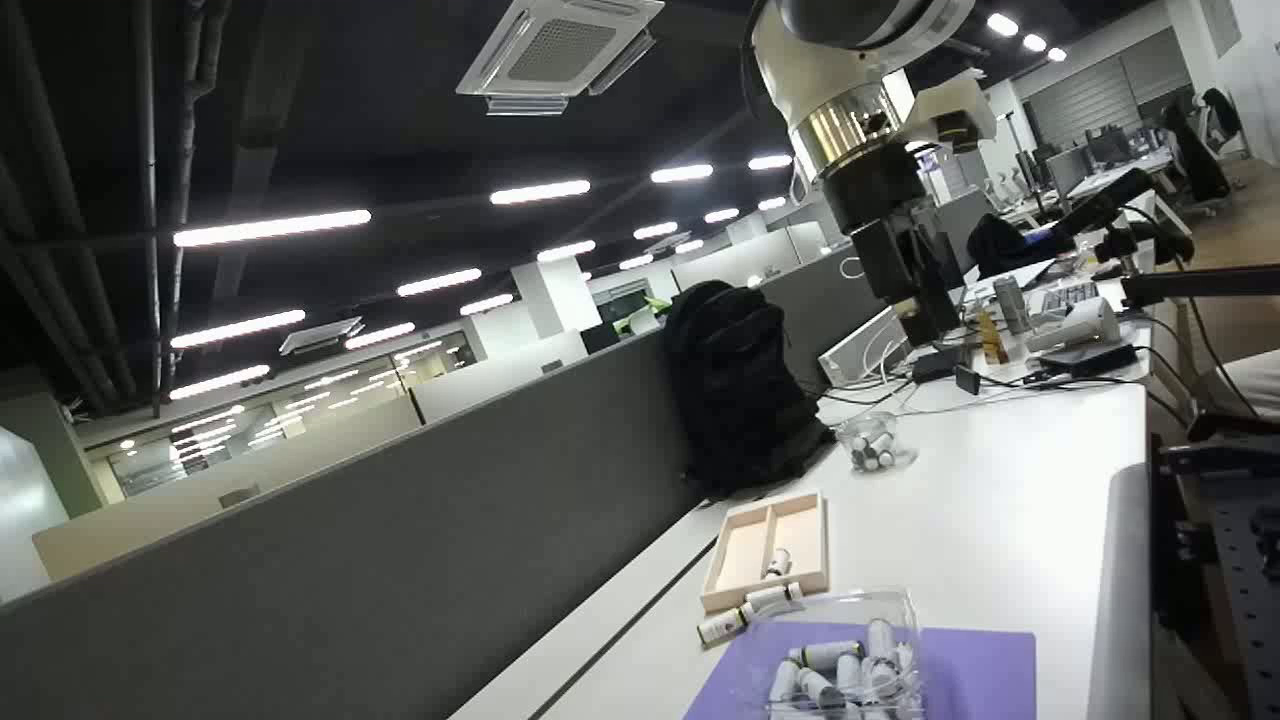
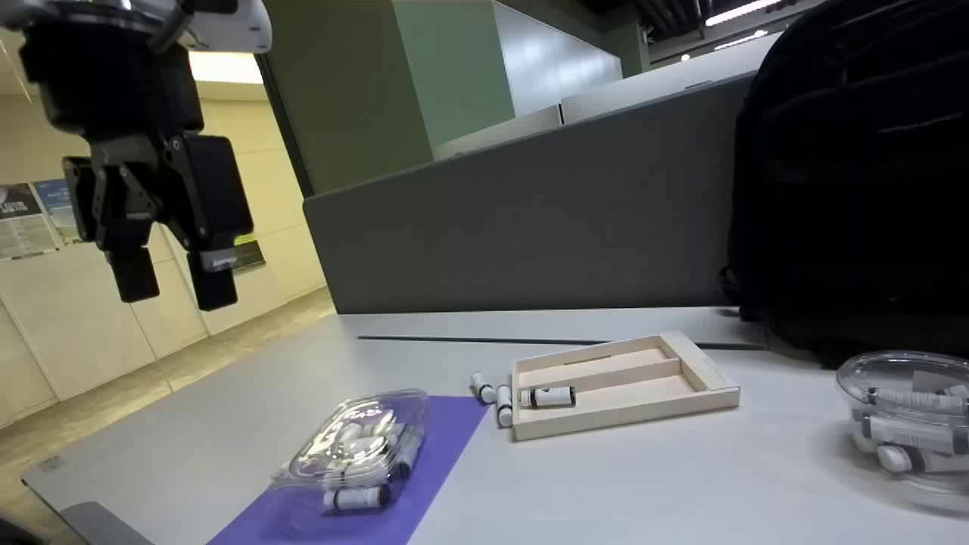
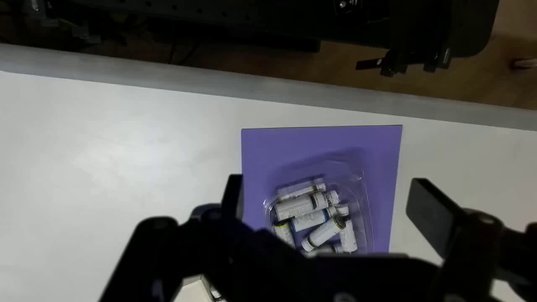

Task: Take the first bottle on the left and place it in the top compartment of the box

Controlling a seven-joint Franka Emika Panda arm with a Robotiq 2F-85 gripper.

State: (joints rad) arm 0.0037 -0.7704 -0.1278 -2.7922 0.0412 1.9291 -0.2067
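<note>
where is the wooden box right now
In an exterior view, the wooden box lies right of center on the white desk, between the purple mat on its left and the round clear container on its right.

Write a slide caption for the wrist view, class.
Open end effector framing small bottles in a clear container on a purple mat near the table edge.

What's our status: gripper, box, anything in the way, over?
Gripper open, empty. Box holds one bottle, lying down. Two loose bottles lie just outside one end, perhaps crowding a low approach.
</note>
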